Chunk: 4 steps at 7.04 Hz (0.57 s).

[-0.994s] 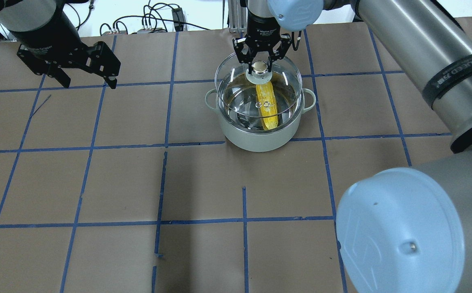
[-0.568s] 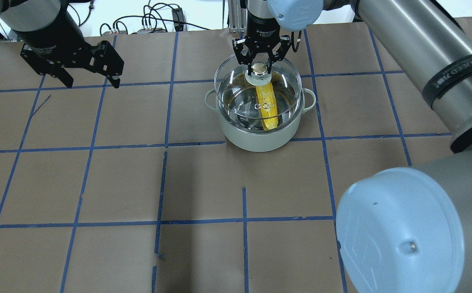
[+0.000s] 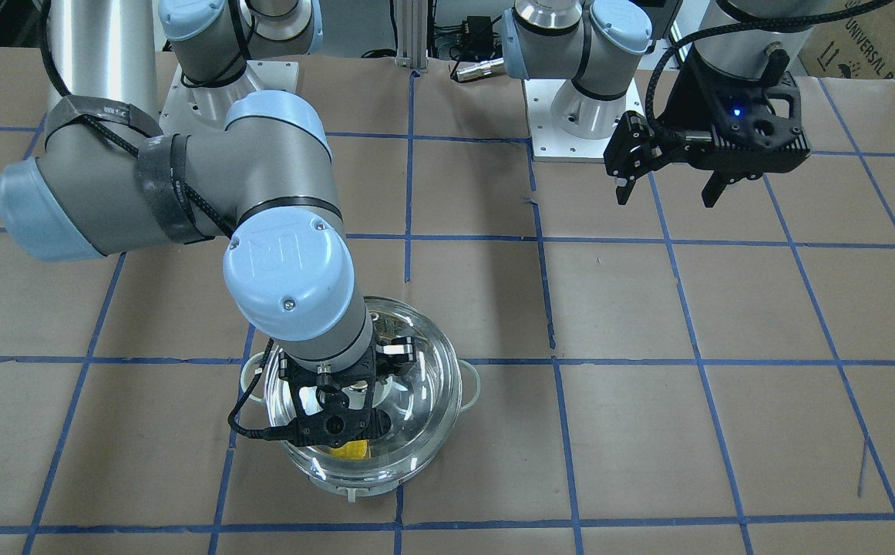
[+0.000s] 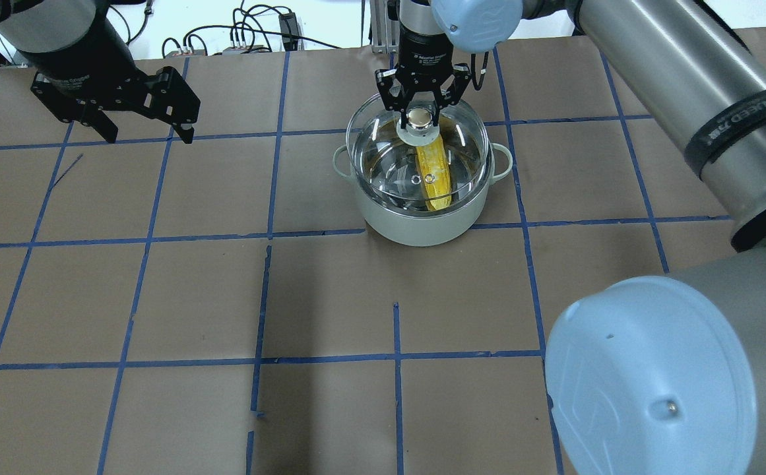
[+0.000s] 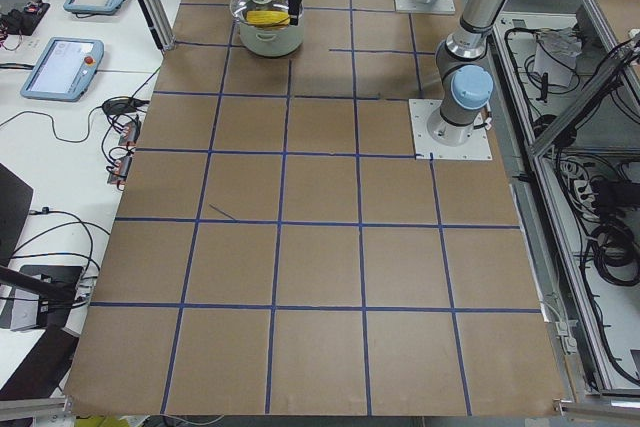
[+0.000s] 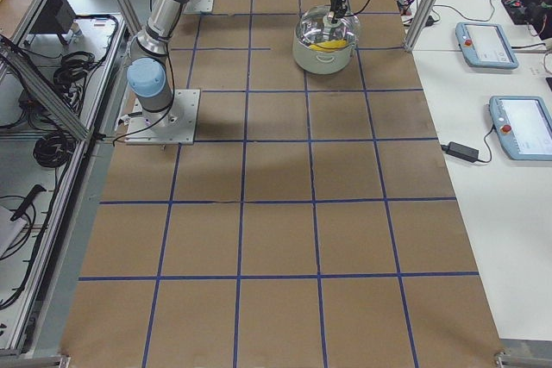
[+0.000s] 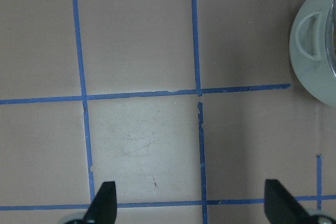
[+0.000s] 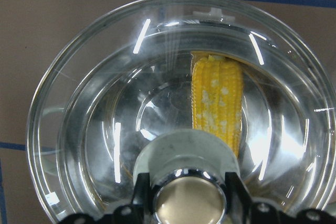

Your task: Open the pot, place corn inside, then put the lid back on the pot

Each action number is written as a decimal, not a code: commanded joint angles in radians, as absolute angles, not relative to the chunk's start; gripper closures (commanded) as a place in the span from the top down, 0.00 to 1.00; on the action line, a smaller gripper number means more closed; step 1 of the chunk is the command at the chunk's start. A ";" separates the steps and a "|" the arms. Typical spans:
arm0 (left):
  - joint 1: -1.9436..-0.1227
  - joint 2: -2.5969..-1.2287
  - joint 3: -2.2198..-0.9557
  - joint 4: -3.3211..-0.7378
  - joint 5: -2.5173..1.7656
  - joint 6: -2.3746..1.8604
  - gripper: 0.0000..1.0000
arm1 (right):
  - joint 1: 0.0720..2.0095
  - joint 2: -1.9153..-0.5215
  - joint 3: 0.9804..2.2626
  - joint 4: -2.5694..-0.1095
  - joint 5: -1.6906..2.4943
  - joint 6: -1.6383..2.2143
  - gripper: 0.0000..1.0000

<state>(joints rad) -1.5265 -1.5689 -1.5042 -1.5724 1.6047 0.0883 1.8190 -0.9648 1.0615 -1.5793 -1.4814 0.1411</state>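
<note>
The pale mint pot [image 4: 422, 221] stands at the far middle of the table. The yellow corn [image 4: 437, 177] lies inside it and shows through the glass in the right wrist view [image 8: 218, 95]. My right gripper [image 4: 420, 109] is shut on the steel knob [image 4: 420, 119] of the clear glass lid [image 4: 383, 155]. It holds the lid level over the pot's mouth, at or just above the rim; I cannot tell whether they touch. My left gripper [image 4: 147, 136] is open and empty, well left of the pot, above bare table [image 7: 191, 203].
Brown paper with blue tape lines [image 4: 267, 234] covers the table. Cables and a metal post [image 4: 376, 26] lie beyond the far edge behind the pot. My right arm's elbow [image 4: 646, 376] fills the near right of the overhead view. The pot's side handle [image 7: 310, 43] shows in the left wrist view.
My right gripper has hardly moved and still holds the lid on or close to the pot's rim. The left gripper has shifted only slightly.
</note>
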 commanded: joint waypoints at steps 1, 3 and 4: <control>-1.525 -1.566 -1.505 -1.572 1.605 0.086 1.00 | 1.824 -0.972 1.061 -1.562 -1.476 0.141 0.09; -1.525 -1.563 -1.506 -1.572 1.605 0.086 1.00 | 1.824 -0.976 1.066 -1.546 -1.476 0.141 0.08; -1.526 -1.566 -1.505 -1.572 1.605 0.084 1.00 | 1.824 -0.974 1.069 -1.546 -1.476 0.140 0.08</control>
<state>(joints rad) -1.5256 -1.5644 -1.5059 -1.5723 1.6053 0.0855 1.8239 -0.9742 1.0660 -1.5502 -1.4758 0.1408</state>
